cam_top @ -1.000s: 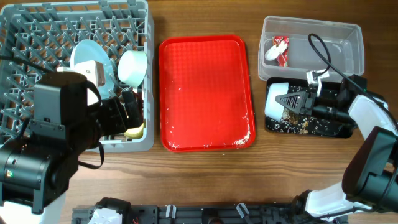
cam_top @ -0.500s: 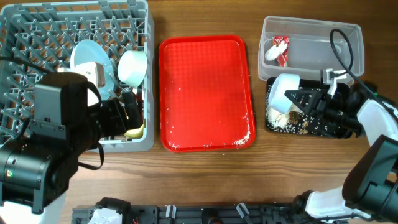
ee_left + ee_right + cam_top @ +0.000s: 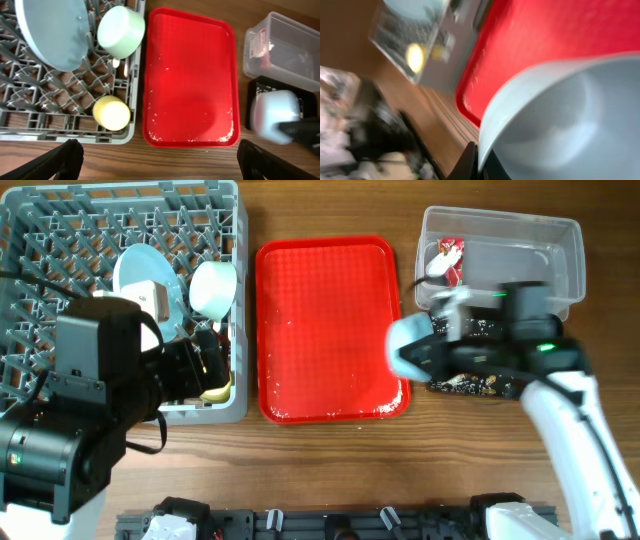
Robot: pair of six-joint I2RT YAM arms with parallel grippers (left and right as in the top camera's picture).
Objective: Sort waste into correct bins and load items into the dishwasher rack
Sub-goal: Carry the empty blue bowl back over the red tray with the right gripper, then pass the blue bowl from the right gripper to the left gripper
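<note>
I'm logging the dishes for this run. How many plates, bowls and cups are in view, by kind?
Plates: 1, the pale blue plate
Bowls: 2, the rack bowl and the held bowl
Cups: 1, the yellow cup
Total: 4

- serving tray: bright red, speckled white along its lower edge
- rack, left of it: grey, with a pale blue plate and a yellow cup
- right of it: pale blue bowl, and black tray flecked beige and white
- counter: brown woodgrain
</note>
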